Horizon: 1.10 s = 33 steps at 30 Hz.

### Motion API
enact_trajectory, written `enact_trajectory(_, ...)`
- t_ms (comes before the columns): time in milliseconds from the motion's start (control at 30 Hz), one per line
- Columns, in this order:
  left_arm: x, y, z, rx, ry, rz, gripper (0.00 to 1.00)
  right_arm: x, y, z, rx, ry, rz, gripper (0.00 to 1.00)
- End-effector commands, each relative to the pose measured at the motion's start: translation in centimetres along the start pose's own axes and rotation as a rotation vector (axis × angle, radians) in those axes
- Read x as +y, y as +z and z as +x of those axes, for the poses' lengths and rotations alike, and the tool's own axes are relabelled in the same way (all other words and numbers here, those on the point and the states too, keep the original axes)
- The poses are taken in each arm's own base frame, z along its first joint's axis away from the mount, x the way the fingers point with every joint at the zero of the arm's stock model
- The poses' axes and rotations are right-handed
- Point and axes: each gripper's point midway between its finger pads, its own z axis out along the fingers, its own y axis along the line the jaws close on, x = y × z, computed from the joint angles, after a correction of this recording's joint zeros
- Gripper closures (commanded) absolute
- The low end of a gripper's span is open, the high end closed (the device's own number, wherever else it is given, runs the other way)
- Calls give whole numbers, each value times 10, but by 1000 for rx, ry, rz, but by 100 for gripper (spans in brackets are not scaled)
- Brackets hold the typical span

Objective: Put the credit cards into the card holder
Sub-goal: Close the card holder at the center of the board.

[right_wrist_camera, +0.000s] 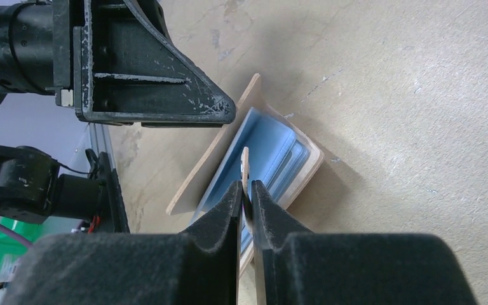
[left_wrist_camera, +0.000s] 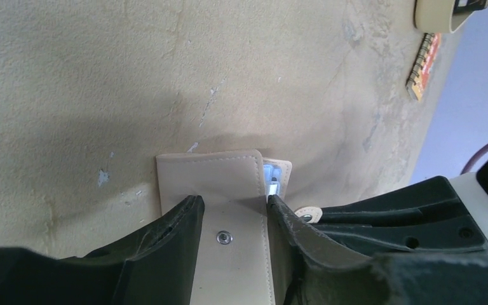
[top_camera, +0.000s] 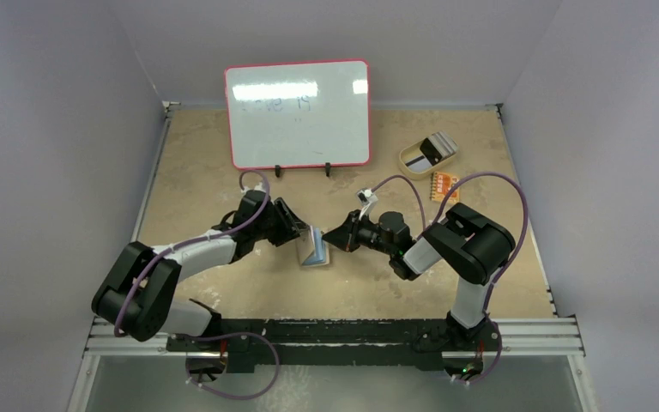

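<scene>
The tan card holder (top_camera: 313, 247) stands open on the table between my two grippers. Its inner sleeves are light blue. My left gripper (left_wrist_camera: 232, 202) has its jaws apart, and the holder's cover (left_wrist_camera: 210, 178), with its snap stud, lies across the gap against the fingers. My right gripper (right_wrist_camera: 246, 187) is shut on the holder's thin snap tab (right_wrist_camera: 244, 166), seen edge-on. Credit cards (top_camera: 436, 148), grey with a black stripe, lie in the tan oval dish (top_camera: 412, 160) at the back right.
A white board (top_camera: 298, 112) with a red rim stands at the back centre. A small orange spiral notebook (top_camera: 444, 185) lies just in front of the dish. The two grippers (top_camera: 300, 233) (top_camera: 335, 239) nearly touch at the table's middle.
</scene>
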Motion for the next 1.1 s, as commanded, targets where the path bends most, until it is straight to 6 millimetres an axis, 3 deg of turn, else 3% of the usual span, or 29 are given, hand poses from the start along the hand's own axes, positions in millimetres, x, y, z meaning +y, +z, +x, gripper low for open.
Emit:
enact_trajectory(0,7,1,-4,-13,79,-90,56,20,-1,-18,-57,-79,-83,88)
enact_trajectory(267,-18,-24,-17,-56,55,-66,51,12,-2,-20,-53,-118,-33,88)
enact_trajectory(333,-24,-28,-18,-64,38,-46,38,11,-2,-19,-48,-117,-31,88)
enact_trajectory(367,-28,-29,-19,-65,35,-32,37,10,-1,-18,-44,-115,-29,88)
enact_trajectory(500,-43,-31,-18,-57,30,39,44,6,-1,-14,-29,-110,-13,88)
enact_trajectory(600,-49,-27,-14,-44,14,100,61,4,-1,-14,-27,-107,-5,88)
enact_trajectory(733,-59,-21,-6,-6,-37,187,68,6,-1,-14,-25,-115,-15,88)
enact_trajectory(800,-57,-18,-4,3,-39,186,72,9,-1,-16,-29,-129,-28,88)
enact_trajectory(933,-41,-8,0,9,-31,134,89,13,-1,-19,-41,-161,-45,87)
enact_trajectory(1067,-32,0,1,8,-28,106,93,15,-2,-20,-43,-191,-60,86)
